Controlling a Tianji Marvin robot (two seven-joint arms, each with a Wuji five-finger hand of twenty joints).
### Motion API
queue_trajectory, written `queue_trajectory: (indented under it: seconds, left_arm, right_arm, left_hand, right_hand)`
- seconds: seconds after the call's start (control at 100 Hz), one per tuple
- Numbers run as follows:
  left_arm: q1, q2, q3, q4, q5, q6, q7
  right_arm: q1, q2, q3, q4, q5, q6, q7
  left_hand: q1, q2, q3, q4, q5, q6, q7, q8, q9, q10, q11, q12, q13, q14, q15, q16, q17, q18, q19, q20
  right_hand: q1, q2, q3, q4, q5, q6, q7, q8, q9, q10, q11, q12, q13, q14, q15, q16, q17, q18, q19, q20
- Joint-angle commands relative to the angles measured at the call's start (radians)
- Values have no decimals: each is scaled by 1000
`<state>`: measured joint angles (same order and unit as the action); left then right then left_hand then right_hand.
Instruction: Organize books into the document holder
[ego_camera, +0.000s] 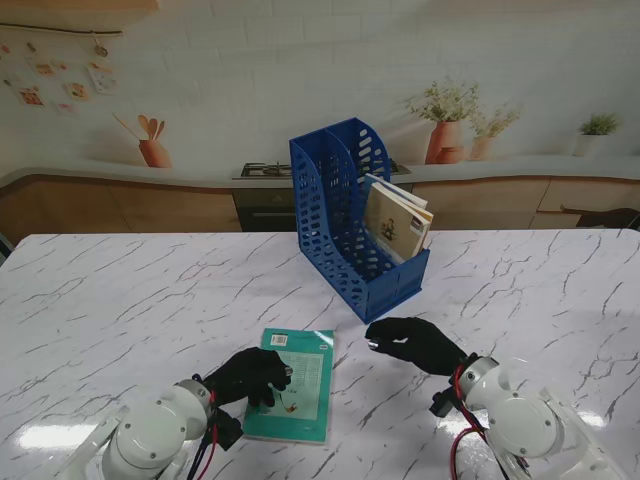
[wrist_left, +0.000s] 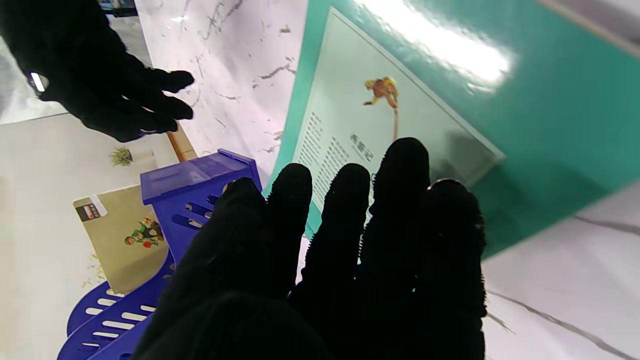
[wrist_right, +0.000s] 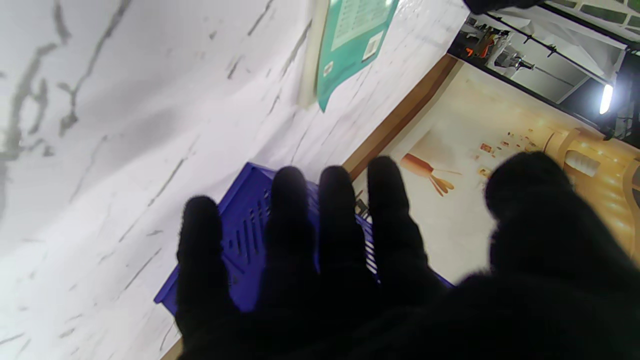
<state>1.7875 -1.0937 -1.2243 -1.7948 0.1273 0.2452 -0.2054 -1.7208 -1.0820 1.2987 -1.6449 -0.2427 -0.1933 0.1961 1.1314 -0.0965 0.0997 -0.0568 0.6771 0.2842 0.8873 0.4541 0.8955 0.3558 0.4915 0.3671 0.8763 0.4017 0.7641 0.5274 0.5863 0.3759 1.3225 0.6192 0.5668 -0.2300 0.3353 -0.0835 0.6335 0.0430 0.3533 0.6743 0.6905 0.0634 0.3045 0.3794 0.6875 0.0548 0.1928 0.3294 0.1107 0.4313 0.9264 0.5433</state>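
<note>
A teal book lies flat on the marble table, near me and left of centre. My left hand rests over the book's left edge, fingers extended, gripping nothing; the left wrist view shows its fingers above the teal book. My right hand hovers open to the right of the book, fingers spread, in front of the blue document holder. A tan book stands in the holder's right slot. The right wrist view shows the holder and the teal book.
The marble table stretches wide on both sides. Behind its far edge run a kitchen backdrop and a counter with potted plants.
</note>
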Motion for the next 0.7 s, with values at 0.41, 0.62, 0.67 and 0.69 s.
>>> queue_trajectory:
  seconds: [0.41, 0.62, 0.67, 0.69]
  left_arm:
    - [66, -30, -41, -54, 104, -20, 128]
    - [76, -26, -54, -44, 123, 35, 113]
    - [71, -26, -50, -38, 113, 48, 103]
    - [70, -25, -49, -37, 109, 51, 98]
  right_arm:
    - [4, -5, -17, 20, 11, -11, 0]
    - [10, -5, -23, 23, 8, -13, 0]
    - [12, -5, -23, 24, 8, -13, 0]
    - [12, -5, -24, 24, 8, -13, 0]
  left_hand:
    - [-145, 54, 14, 30, -142, -33, -292, -65, -245, -46, -115, -23, -357, 61, -260, -77, -390, 55, -215, -22]
    - [-177, 84, -3, 36, -164, -15, -339, -67, -325, -30, -147, -34, -428, 90, -297, -97, -428, 48, -264, -49]
    - [-176, 85, -4, 36, -159, -9, -339, -66, -328, -26, -147, -34, -428, 101, -292, -97, -423, 47, -261, -48]
    - [-176, 86, -5, 36, -157, -8, -339, -65, -327, -24, -146, -34, -424, 102, -289, -96, -417, 48, -258, -47]
  right_hand:
    - [19, 26, -29, 38, -18, 3, -1, -7, -2, -5, 12, 2, 6, -9, 0, -2, -10, 45, 24, 3]
    - [14, 24, -28, 38, -14, -4, 1, -7, 4, -10, 8, 1, 8, -10, -1, -2, -11, 47, 25, 2]
    - [13, 24, -27, 38, -15, -6, 1, -8, 3, -12, 7, 1, 8, -11, -1, -3, -11, 46, 25, 2]
    - [12, 24, -27, 38, -16, -4, 1, -8, 4, -13, 7, 1, 6, -11, -2, -3, -11, 46, 25, 1]
